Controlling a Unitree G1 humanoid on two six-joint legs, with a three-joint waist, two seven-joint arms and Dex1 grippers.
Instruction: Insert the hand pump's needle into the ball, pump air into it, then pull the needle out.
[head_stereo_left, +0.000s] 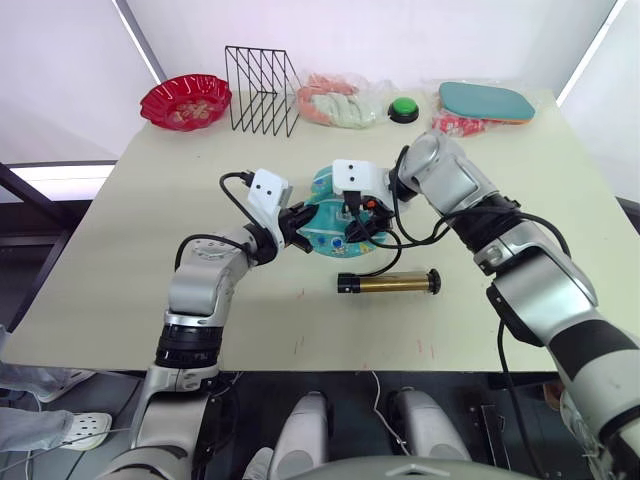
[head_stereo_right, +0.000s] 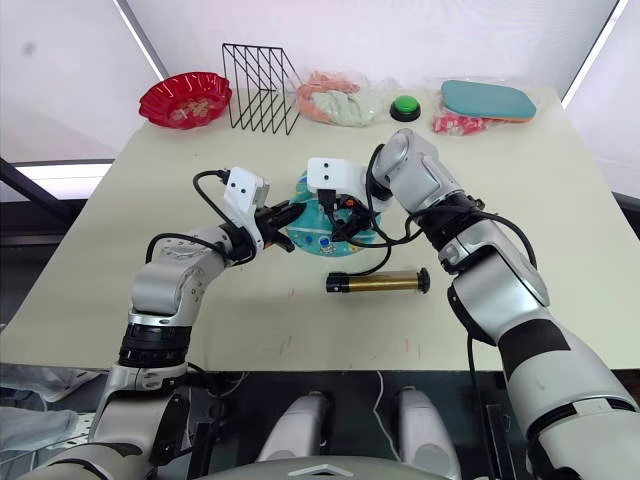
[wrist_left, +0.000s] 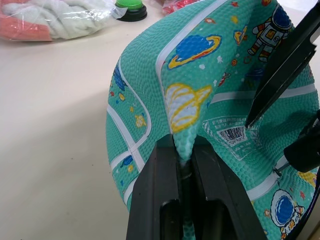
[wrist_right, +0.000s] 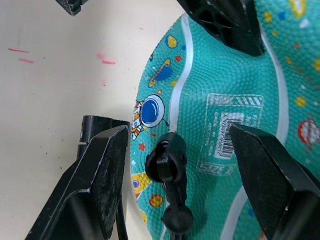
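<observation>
- Left gripper (wrist_left: 184, 172) jaws pinched a fold of the ball (wrist_left: 210, 100).
- Right gripper (wrist_right: 177, 165) jaws spread, straddling the needle fitting (wrist_right: 167, 165) on the ball.
- Pump (head_stereo_left: 388, 283) lay on desk (head_stereo_left: 120, 270) nearby.

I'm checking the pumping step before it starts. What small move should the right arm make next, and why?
Probably close the right tool on the black fitting between its open fingers. The fitting sits on the ball beside the barcode sticker, the left tool already pinches a fold of the ball, and the hand pump lies on the table.
</observation>
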